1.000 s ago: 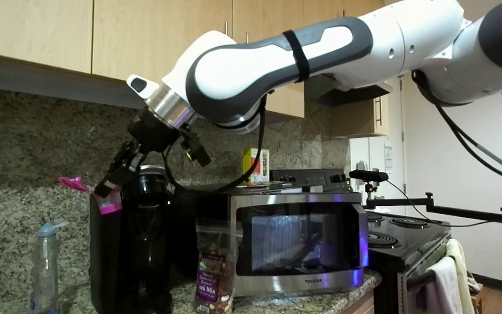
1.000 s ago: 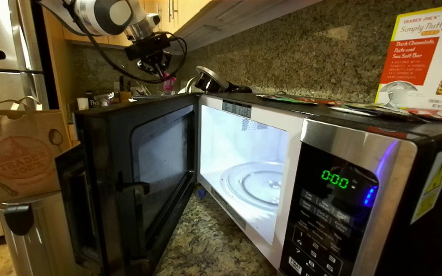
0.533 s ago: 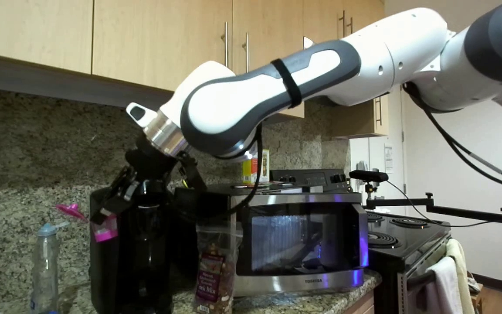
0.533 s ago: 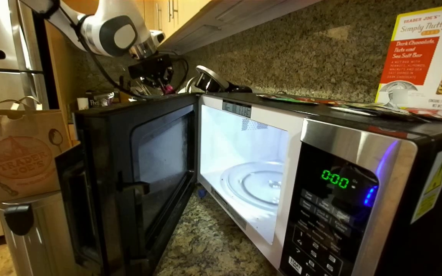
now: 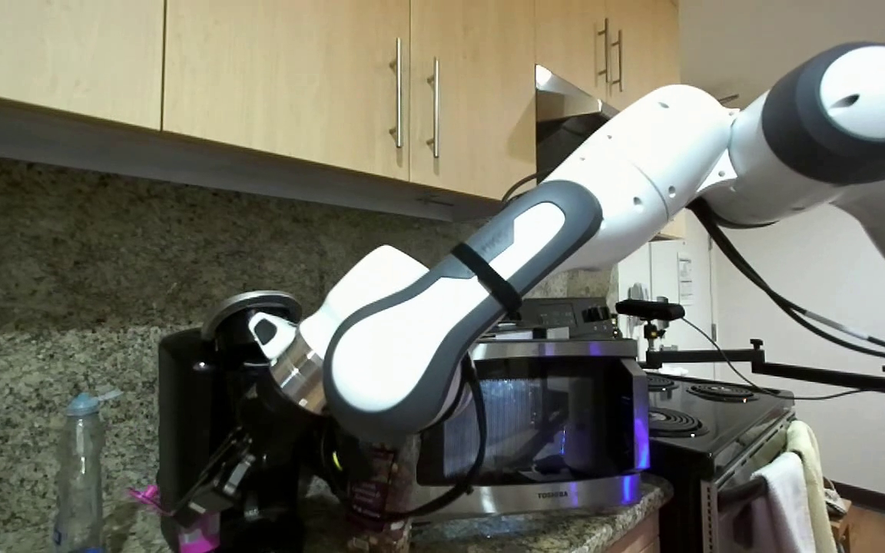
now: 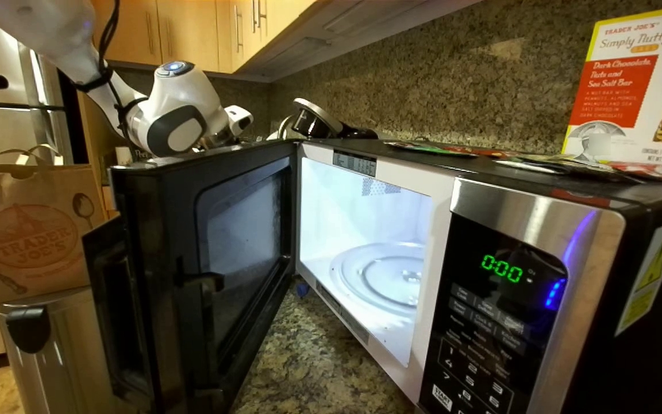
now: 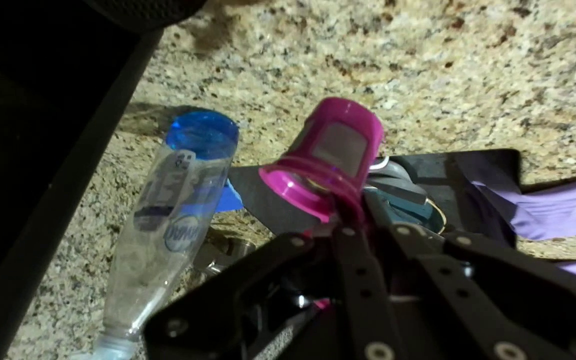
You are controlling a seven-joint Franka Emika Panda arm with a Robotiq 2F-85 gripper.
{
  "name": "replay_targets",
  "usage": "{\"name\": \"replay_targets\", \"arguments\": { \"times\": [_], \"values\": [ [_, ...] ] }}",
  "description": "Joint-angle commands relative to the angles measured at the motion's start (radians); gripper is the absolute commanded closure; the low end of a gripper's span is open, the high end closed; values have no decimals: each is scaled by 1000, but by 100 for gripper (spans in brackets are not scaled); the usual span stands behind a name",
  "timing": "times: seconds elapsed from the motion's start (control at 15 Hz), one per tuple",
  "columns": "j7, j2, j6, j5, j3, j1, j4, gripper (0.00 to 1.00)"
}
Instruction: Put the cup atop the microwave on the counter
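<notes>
My gripper (image 5: 197, 507) is beside the black coffee maker, its fingertips shut on the pink-magenta cup (image 5: 200, 534). In the wrist view the fingers (image 7: 353, 212) pinch the rim of the cup (image 7: 340, 145), which hangs tilted over the counter (image 7: 278, 60). The gap under it cannot be judged. The silver microwave (image 5: 488, 499) stands on the counter (image 5: 550, 534). Its door is open and its inside lit in an exterior view, where the microwave front (image 6: 497, 322) shows large. There the gripper and cup are hidden behind the open door.
A clear bottle (image 5: 81, 468), also in the wrist view (image 7: 168, 220), stands near the cup. The coffee maker (image 5: 185, 422) and a nut-mix bag (image 5: 381, 491) are close to the arm. A dark sheet (image 7: 468, 175) with tools and a purple cloth (image 7: 568, 205) lie on the counter.
The arm has come down with the cup in the gripper, from near the coffee maker's top to a lower height over the counter that cannot be judged. Gripper and cup have dropped out of sight behind the microwave door.
</notes>
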State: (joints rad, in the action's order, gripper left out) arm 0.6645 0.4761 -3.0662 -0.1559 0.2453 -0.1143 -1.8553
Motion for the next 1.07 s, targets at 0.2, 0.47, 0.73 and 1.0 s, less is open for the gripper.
{"name": "replay_targets", "arguments": {
  "times": [0.2, 0.47, 0.73, 1.0],
  "values": [
    [-43, 64, -150, -77, 104, 62, -54, 93],
    [-72, 105, -181, -73, 109, 52, -55, 92],
    [-103, 120, -237, -70, 77, 22, -72, 93],
    [-135, 109, -281, -78, 57, 0, -94, 61]
  ]
}}
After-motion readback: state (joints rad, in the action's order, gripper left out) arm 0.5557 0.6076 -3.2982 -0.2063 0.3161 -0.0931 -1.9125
